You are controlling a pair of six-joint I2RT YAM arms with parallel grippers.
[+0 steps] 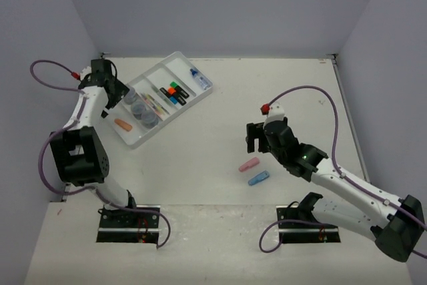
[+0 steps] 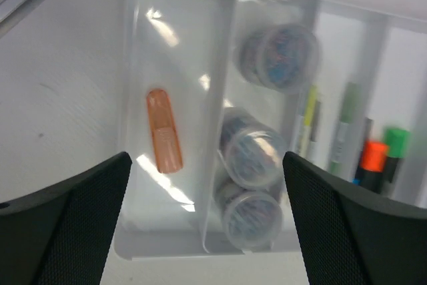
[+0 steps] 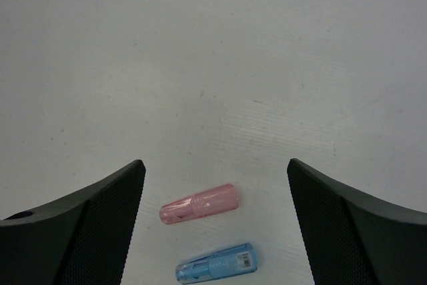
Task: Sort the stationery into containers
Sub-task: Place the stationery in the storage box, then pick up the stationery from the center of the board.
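Note:
The white tray (image 1: 135, 139) lies at the back left, holding round jars (image 1: 142, 111), pens, highlighters (image 1: 175, 91) and a blue-capped bottle (image 1: 199, 78). An orange oblong piece (image 1: 122, 124) lies loose in its outermost compartment. My left gripper (image 1: 115, 95) hangs open above that end. In the left wrist view the orange piece (image 2: 164, 130) and three jars (image 2: 253, 158) lie in the tray (image 2: 175, 31) between the spread fingers (image 2: 73, 218). My right gripper (image 1: 253, 138) is open just behind a pink piece (image 1: 249, 164) and a blue piece (image 1: 259, 178) on the table. Both pieces, pink (image 3: 199, 203) and blue (image 3: 217, 265), lie clear of its fingers (image 3: 360, 225).
The table's back wall and side walls enclose the work area. The arm bases (image 1: 130, 221) sit at the near edge. Purple cables (image 1: 313, 91) loop from both arms.

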